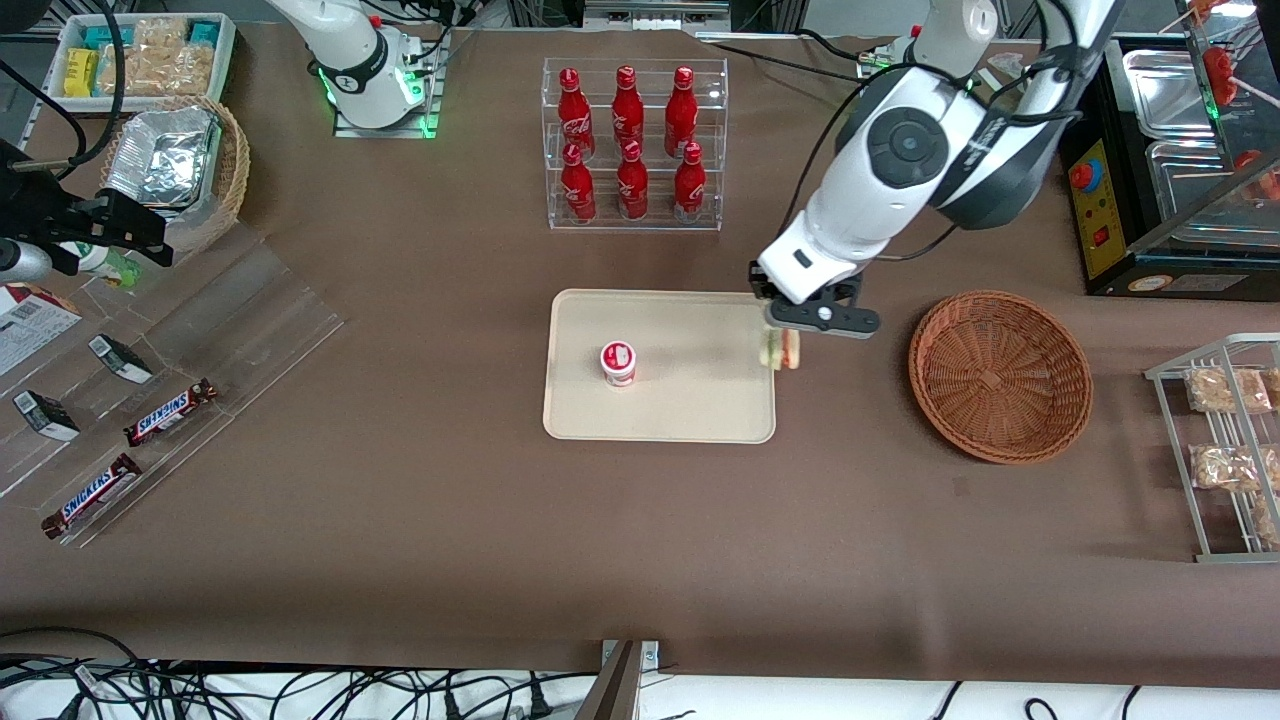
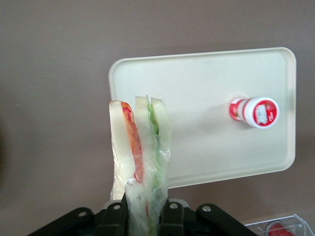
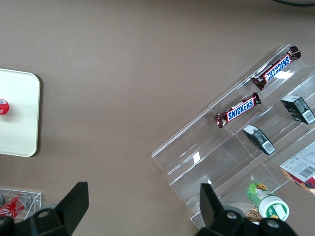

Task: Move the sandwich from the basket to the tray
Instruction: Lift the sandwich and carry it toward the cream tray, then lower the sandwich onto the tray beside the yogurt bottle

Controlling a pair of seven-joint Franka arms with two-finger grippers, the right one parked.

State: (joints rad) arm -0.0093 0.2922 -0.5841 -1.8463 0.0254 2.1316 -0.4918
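My left gripper [image 1: 782, 350] hangs over the edge of the cream-beige tray [image 1: 690, 420] that faces the wicker basket [image 1: 1000, 375]. It is shut on the sandwich [image 1: 781, 350], a wrapped wedge of white bread with red and green layers. In the left wrist view the sandwich [image 2: 141, 147] stands up from between the fingers [image 2: 116, 216], over the tray's [image 2: 206, 73] corner and partly over the table. The reddish-brown basket holds nothing and lies toward the working arm's end of the table.
A small red-and-white cup [image 1: 618, 363] stands on the tray. A clear rack of red cola bottles [image 1: 632, 140] stands farther from the front camera than the tray. A wire rack of snack packets [image 1: 1225, 440] sits beside the basket. An acrylic stand with Snickers bars [image 1: 170, 412] lies toward the parked arm's end.
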